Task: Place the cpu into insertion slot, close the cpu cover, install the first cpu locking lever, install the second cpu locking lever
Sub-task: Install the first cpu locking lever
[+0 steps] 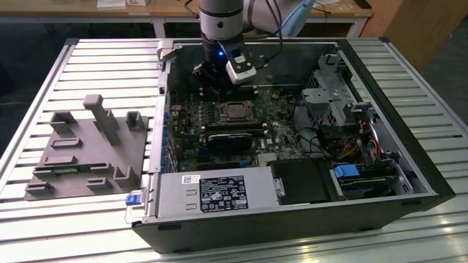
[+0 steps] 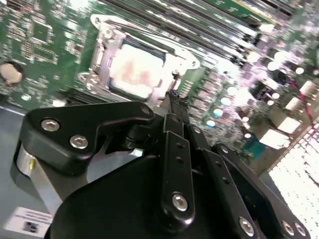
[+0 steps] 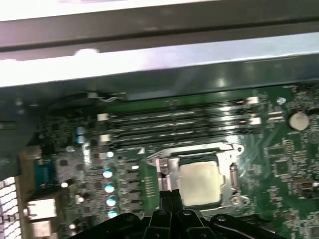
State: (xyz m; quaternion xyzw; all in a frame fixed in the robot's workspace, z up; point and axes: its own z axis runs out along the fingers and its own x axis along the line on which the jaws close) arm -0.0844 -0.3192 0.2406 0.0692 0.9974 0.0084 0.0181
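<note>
The cpu, a pale square chip, lies flat in the insertion slot on the green board. The cpu also shows in the first wrist view and in the exterior view. The cpu cover, a thin metal frame, lies down around it. A thin wire lever runs along one side of the socket. My gripper is shut, its tips right at the socket's edge beside a small lever end. Whether the tips touch the lever end I cannot tell. The gripper hangs just above the board.
Long black memory slots run beside the socket, with the case wall beyond them. A black heatsink block, the power supply and a drive cage crowd the case. A grey fixture lies outside it on the exterior view's left.
</note>
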